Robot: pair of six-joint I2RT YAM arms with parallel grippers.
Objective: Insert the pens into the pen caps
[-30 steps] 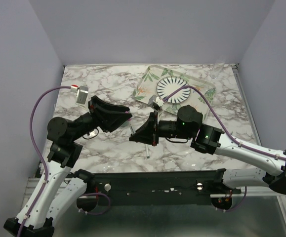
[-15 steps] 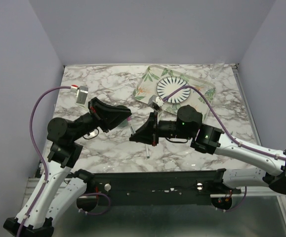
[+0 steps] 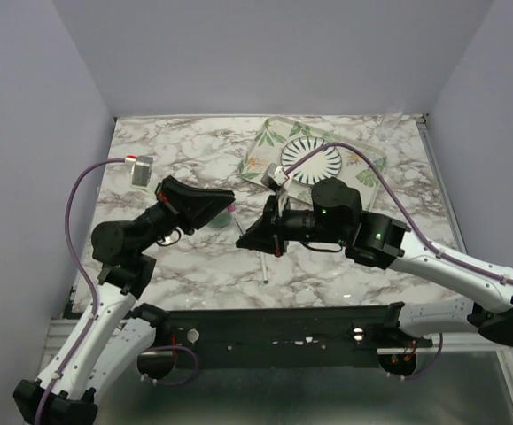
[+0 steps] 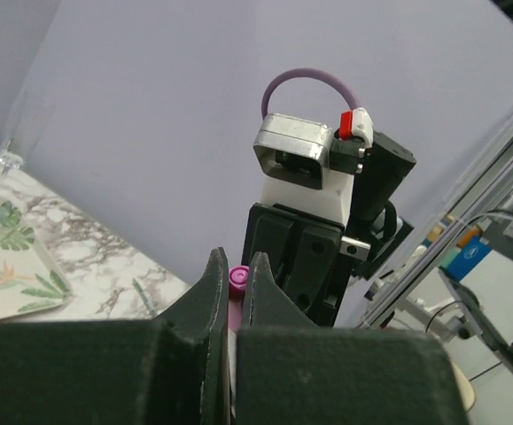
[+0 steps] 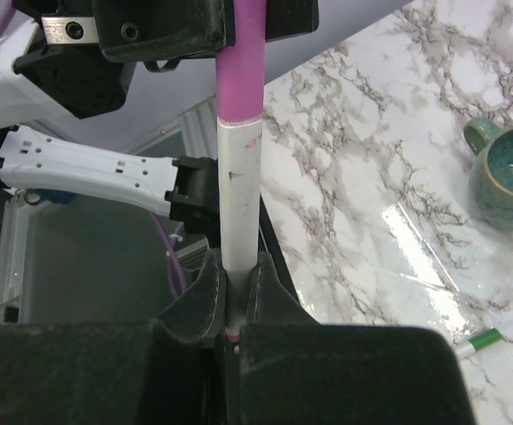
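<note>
Here, pinching the pink-purple cap (image 4: 237, 280) in the tightly closed left gripper (image 4: 238, 266), up off the desk (image 3: 176, 142). Clamping a whitish pen (image 5: 238, 195) in the right gripper (image 5: 236, 270), jaws shut on its barrel, far end seated in that cap. Lying loose on the marble near the front edge: second pen (image 3: 262, 267), green at one end.

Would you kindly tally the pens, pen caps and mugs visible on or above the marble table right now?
Pale white stick pens: 2
Small tube caps, pink and green: 2
Teal glazed ceramic mug: 1
Total: 5
</note>
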